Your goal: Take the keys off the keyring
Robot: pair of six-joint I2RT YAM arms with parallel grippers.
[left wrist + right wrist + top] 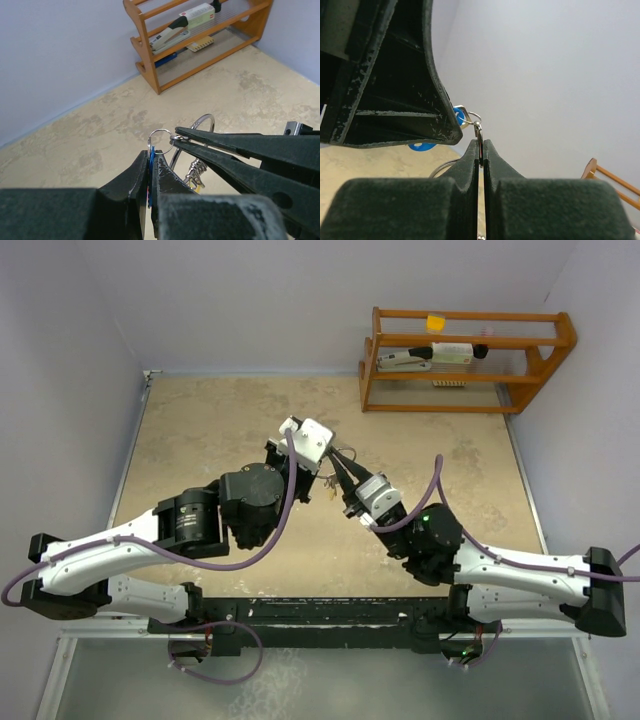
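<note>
In the left wrist view my left gripper [151, 159] is shut on the blue-headed key [150, 167], held edge-on. The small silver keyring [161, 130] stands just above its fingertips. My right gripper [176, 138] comes in from the right, shut on a thin silver piece linked to that ring. A larger wire ring [204, 115], a spring clasp [192, 172] and a yellow bit [198, 187] hang behind. The right wrist view shows my right gripper [481, 146] pinching the silver piece [478, 131], with the keyring [477, 115] and blue key head [459, 117] beside the left finger [395, 90]. From above, both grippers [318, 478] [338, 468] meet mid-table, above the surface.
A wooden rack [465, 360] stands at the back right against the wall, holding a stapler [405, 361], a white box [452, 351] and a yellow item [435, 322]. The rack also shows in the left wrist view [150, 70]. Walls close the beige table [200, 440] on the left, back and right.
</note>
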